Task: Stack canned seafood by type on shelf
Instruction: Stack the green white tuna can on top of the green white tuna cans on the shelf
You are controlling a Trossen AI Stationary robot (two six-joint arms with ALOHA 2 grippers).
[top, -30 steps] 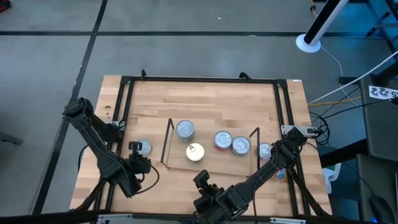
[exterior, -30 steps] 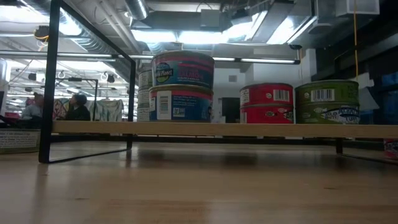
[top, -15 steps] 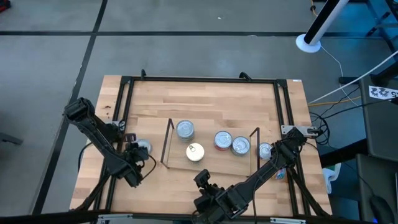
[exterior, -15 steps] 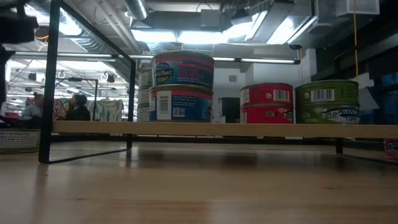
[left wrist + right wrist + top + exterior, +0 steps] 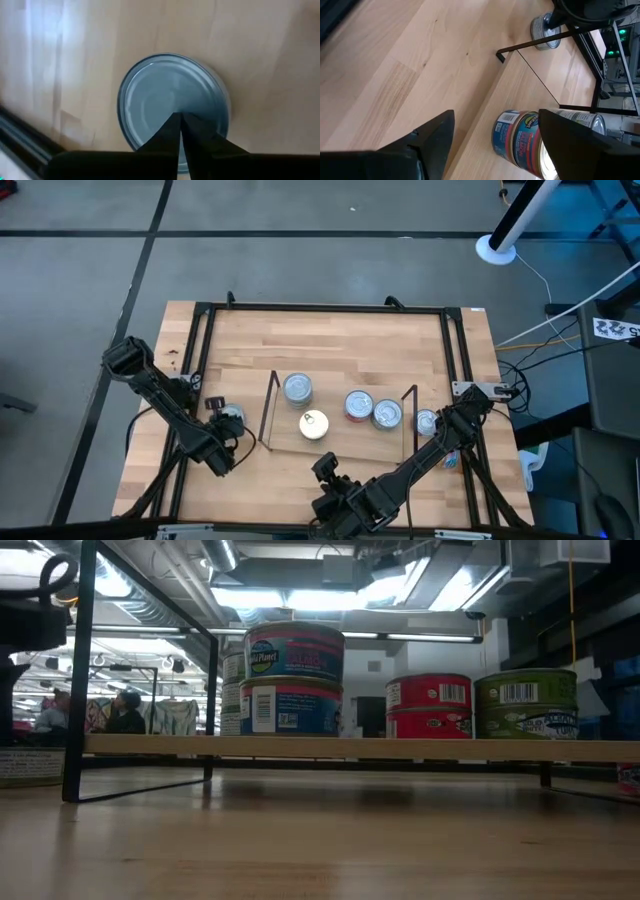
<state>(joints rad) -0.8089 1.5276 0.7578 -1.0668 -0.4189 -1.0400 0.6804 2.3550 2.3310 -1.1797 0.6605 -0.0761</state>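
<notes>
Claws first: left claw [image 5: 179, 131] hovering over a lone silver-topped tin [image 5: 174, 107] on the worktop [image 5: 330, 340], left of the shelf [image 5: 340, 442], fingers pinched together, empty. Right claw [image 5: 492, 137] waiting near front edge, spread wide. Tin looking rigid, slick-lidded, fairly light; grip belongs across the rim. Low and right wrist views showing two-high stacks [image 5: 293, 680]; overhead showing only lids.

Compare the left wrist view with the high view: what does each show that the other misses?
Only the left wrist view shows the left gripper shut, its tips together over a silver tin on bare wood. Only the high view shows the shelf carrying four tin stacks, another tin beyond its right end, and the right gripper waiting near the front edge. Both show that silver tin, left of the shelf.
</notes>
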